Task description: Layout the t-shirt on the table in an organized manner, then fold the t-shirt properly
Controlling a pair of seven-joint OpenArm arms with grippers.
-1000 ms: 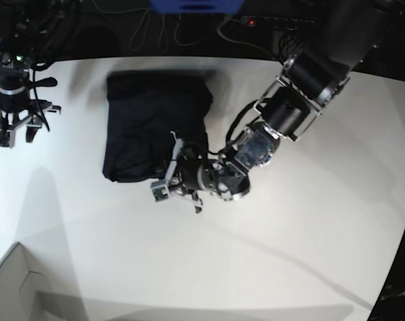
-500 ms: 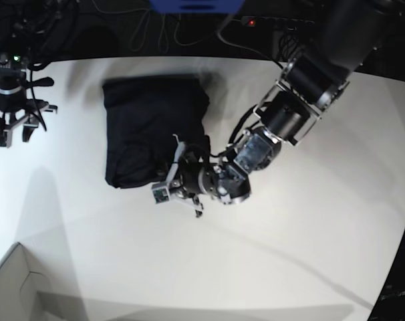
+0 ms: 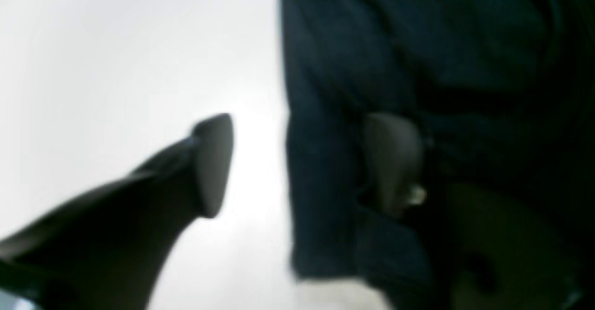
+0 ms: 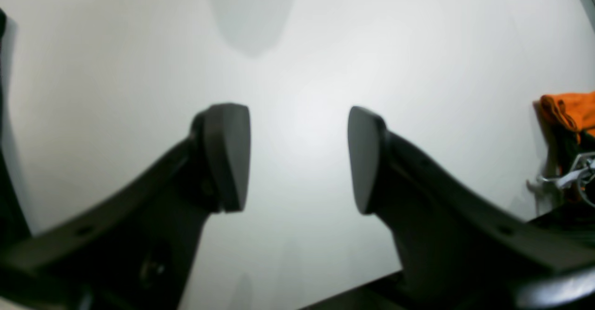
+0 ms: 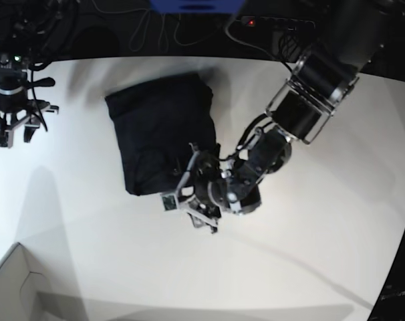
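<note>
t-shirt [image 5: 164, 137]: shifted, now skewed, toward worktop [image 5: 309, 254] far edge.
Left end effector [image 3: 297, 166]: jaws parted, straddling hem.
Right end effector [image 4: 297, 156]: open, empty.

The left tool [image 5: 192, 190] is seen low in the base view, its arm bent down from the upper right and the wrist turned toward the lower left. In the left wrist view the jaws are seen parted, one fingertip [image 3: 213, 163] in the clear, the other fingertip [image 3: 393, 161] set against dark cloth. The right tool [image 4: 297, 156] is held with jaws spread wide and nothing between them. In the base view it is pointed downward at the far left.
</note>
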